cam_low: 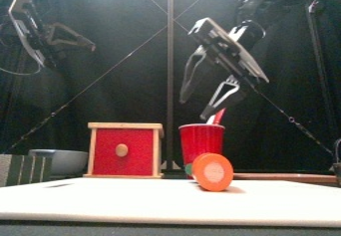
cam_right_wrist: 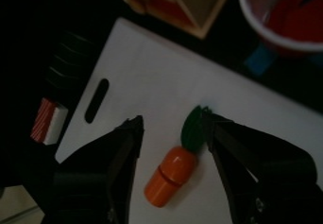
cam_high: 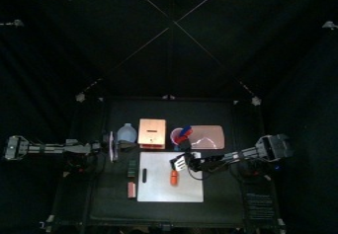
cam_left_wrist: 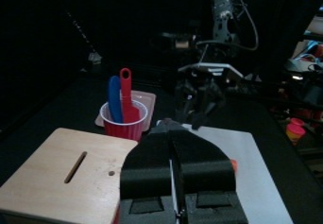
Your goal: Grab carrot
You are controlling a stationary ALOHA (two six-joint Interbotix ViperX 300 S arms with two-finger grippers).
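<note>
From above, my right gripper (cam_high: 187, 165) is hanging over the flat white cutting board (cam_high: 156, 184), where the carrot (cam_high: 175, 179), a short tapered orange body, is lying close below the jaws; a short red-and-white block (cam_high: 132, 187) is resting off the board's left edge on the black table (cam_high: 106, 203). Behind the board are sitting a boxy wooden block (cam_high: 152, 133) and a round red cup (cam_high: 183, 134) beside a pale tray (cam_high: 211, 137). My left gripper (cam_high: 117, 151) is raised at the table's left side. From table height, my right jaws are hanging released above the red plastic cup (cam_low: 201, 141), and the carrot (cam_low: 210, 171) is showing its round cut end toward the front, lying on the board; the red-faced wooden cube (cam_low: 126, 149) is standing to the left. Through my left wrist, my left jaws are looking clenched together over the light wooden box top (cam_left_wrist: 70, 166), with its narrow slot. Through my right wrist, my two smooth black fingers (cam_right_wrist: 120, 162) are standing wide apart, the carrot (cam_right_wrist: 177, 166) lying between them untouched, its green tip pointing away
</note>
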